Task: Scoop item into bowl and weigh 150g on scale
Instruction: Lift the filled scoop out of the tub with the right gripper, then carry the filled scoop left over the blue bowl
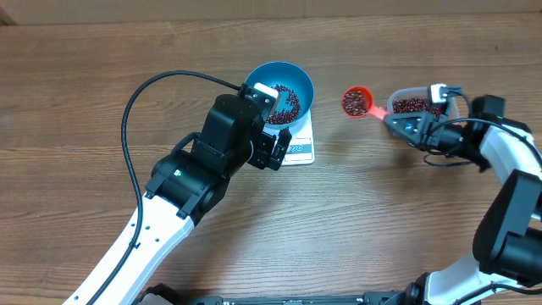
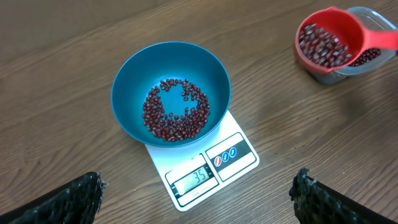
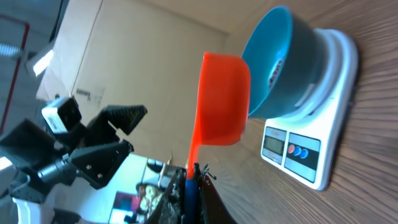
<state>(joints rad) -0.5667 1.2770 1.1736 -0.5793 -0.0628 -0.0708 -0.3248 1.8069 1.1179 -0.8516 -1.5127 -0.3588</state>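
Note:
The blue bowl point(image 1: 296, 82) stands on the white scale point(image 1: 302, 148) and holds a thin layer of dark red-brown beans point(image 1: 288, 103). In the left wrist view the bowl point(image 2: 134, 78), its beans point(image 2: 177, 112) and the scale point(image 2: 236, 155) show clearly, and the display reads 35. My left gripper point(image 2: 198, 182) hangs open above the scale's front, holding nothing. My right gripper point(image 1: 405, 124) is shut on the handle of a red scoop point(image 1: 356, 102) full of beans, held level to the right of the bowl. In the right wrist view the scoop point(image 3: 221, 99) is near the bowl point(image 3: 273, 62).
A clear plastic tub point(image 1: 412, 103) with more beans sits at the right, just behind the scoop, and is also in the left wrist view as the tub point(image 2: 373, 59). The left arm point(image 1: 195, 178) and its black cable point(image 1: 135, 110) cross the table's left half.

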